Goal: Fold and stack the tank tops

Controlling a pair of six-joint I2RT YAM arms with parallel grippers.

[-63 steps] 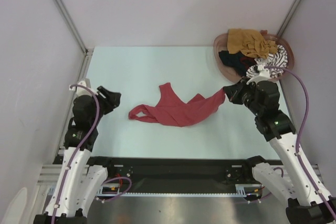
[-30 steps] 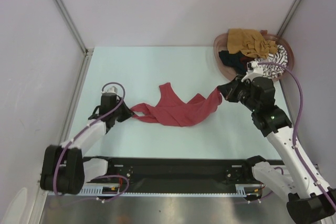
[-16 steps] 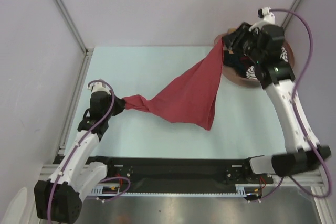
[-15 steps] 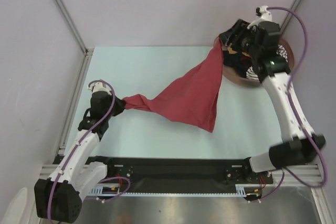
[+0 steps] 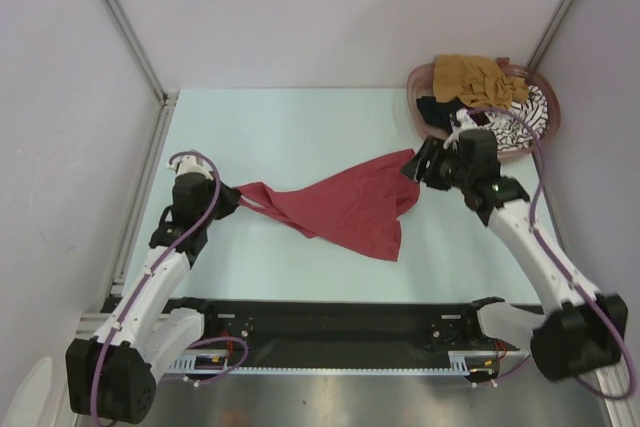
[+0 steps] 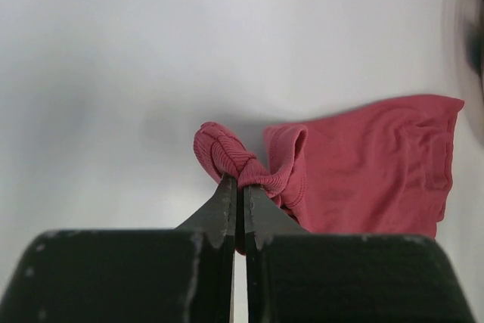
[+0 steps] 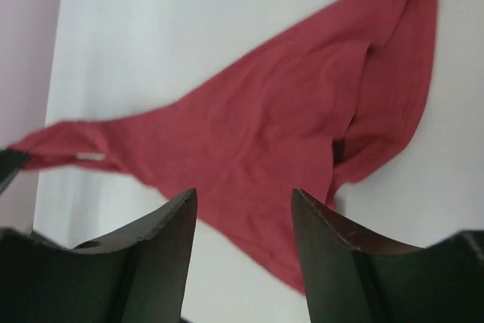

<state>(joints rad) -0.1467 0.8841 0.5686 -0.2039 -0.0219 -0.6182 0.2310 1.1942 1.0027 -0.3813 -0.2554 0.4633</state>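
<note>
The task looks barely begun: no top is folded and no stack is visible anywhere. The red top [image 5: 340,209] is the only one out of the basket [image 5: 413,87]. It lies on the table [image 5: 300,127], left of the basket and nearer the arms, as a rumpled, uneven triangle with creases and a doubled-over edge rather than a flat sheet. The left gripper [image 5: 228,199], well to the left of the basket, has its fingers [image 6: 219,209] pressed together on a bunched strap at the top's far-left tip; the left wrist view shows the cloth knotted up right at the fingertips. The right gripper [image 5: 415,165], just in front of the basket, is at the corner of the red top nearest the basket. Its fingers [image 7: 162,232] are spread wide with nothing between them, and the cloth lies beyond; I cannot tell whether they touch it. Inside the basket are the mustard top [image 5: 475,82] at the back, the black top [image 5: 438,112] at the near left, a dark maroon one beside it, and the striped top [image 5: 520,117] at the right, all crumpled. By my reading, the step in hand is laying the red top out flat. What is left is smoothing and folding it and setting it down as the base of the stack. The others then have to be drawn out of the basket one by one, folded and stacked, so nearly the whole task remains.
</note>
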